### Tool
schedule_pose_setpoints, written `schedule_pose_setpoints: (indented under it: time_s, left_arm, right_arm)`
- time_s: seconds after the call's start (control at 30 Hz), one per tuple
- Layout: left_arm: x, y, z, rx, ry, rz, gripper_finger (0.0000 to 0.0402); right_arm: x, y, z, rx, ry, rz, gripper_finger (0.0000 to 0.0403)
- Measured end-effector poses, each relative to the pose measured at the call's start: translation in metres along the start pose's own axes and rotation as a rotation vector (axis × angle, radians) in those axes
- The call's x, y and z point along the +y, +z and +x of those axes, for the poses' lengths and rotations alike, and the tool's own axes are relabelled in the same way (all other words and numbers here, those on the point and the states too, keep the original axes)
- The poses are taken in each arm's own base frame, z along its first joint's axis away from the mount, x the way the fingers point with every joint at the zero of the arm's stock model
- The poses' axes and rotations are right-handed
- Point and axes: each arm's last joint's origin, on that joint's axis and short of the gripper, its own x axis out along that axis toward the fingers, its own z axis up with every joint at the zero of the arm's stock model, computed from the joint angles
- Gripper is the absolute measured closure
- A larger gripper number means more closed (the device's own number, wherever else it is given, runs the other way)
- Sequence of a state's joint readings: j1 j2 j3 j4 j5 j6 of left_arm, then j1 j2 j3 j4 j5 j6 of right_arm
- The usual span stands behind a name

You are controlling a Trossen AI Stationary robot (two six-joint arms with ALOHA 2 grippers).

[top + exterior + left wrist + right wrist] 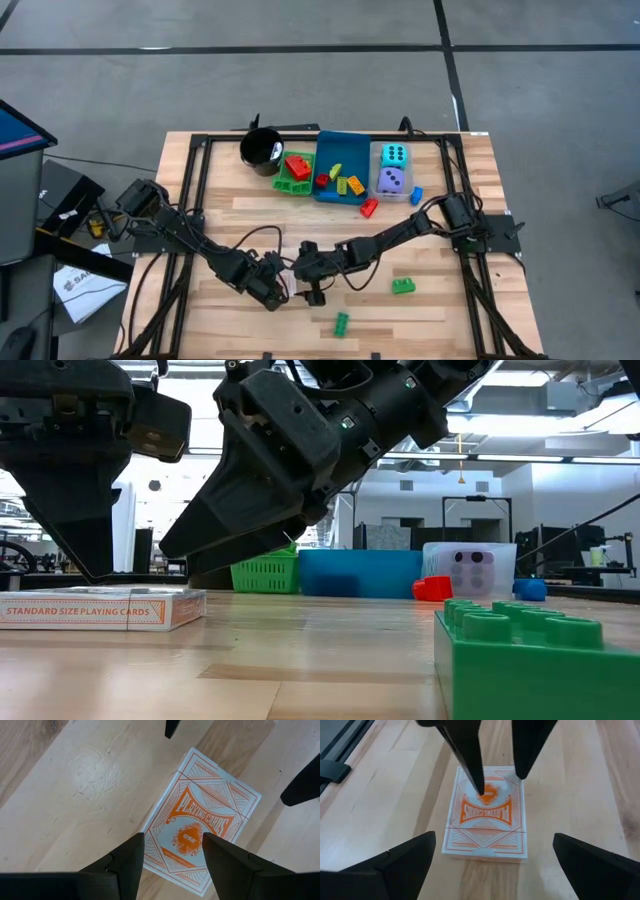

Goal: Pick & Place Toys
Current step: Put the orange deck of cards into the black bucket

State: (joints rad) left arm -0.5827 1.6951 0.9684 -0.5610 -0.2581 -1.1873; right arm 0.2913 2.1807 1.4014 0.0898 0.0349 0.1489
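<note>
A white and orange pack of playing cards (200, 825) lies flat on the wooden table, also seen in the right wrist view (487, 817) and the low view (100, 607). My left gripper (172, 842) points steeply down over the pack's end, fingers open. My right gripper (494, 837) slants down toward the pack from the opposite side, wide open, its fingers short of the pack. In the high view the two grippers (272, 292) (308, 283) meet at the table's near middle and hide the pack. Other toys lie about: bricks and two dice. My left gripper: one fingertip (480, 790) shows over the pack's top face and the other (520, 770) near its far edge, coming from above. I cannot tell whether they touch the pack, which lies flat on the table.
At the far edge stand a black cup (262, 150), a green tray (281, 185), a blue tray (340, 145) with bricks and a clear tray with the cyan die (394, 154) and purple die (391, 181). Green bricks (403, 286) (342, 322) lie to the near right.
</note>
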Motion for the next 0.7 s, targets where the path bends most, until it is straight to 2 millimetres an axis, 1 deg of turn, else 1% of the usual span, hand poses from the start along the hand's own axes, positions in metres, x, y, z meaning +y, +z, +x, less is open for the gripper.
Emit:
schedule_pose_setpoints:
  time_s: [0.3,0.37,0.43,0.5,0.7]
  left_arm:
    - [0.0,0.001,0.0,-0.005,0.002,-0.002,0.0207]
    - [0.0,0.001,0.0,-0.005,0.002,-0.003,0.0207]
    - [0.001,0.002,0.0,-0.006,0.003,-0.005,0.0207]
    - [0.001,0.002,0.0,-0.005,0.006,-0.006,0.0207]
    - [0.001,0.002,0.0,-0.005,0.004,-0.006,0.0207]
  right_arm:
    - [0.002,-0.001,0.001,0.002,0.011,-0.055,0.0006]
    - [0.001,-0.005,0.008,-0.004,0.014,-0.043,0.0006]
    - [0.0,-0.015,0.011,0.049,0.014,-0.007,0.0006]
    - [0.0,-0.016,0.017,0.031,0.018,0.032,0.0006]
    - [0.0,-0.019,0.018,0.046,0.014,0.038,0.0006]
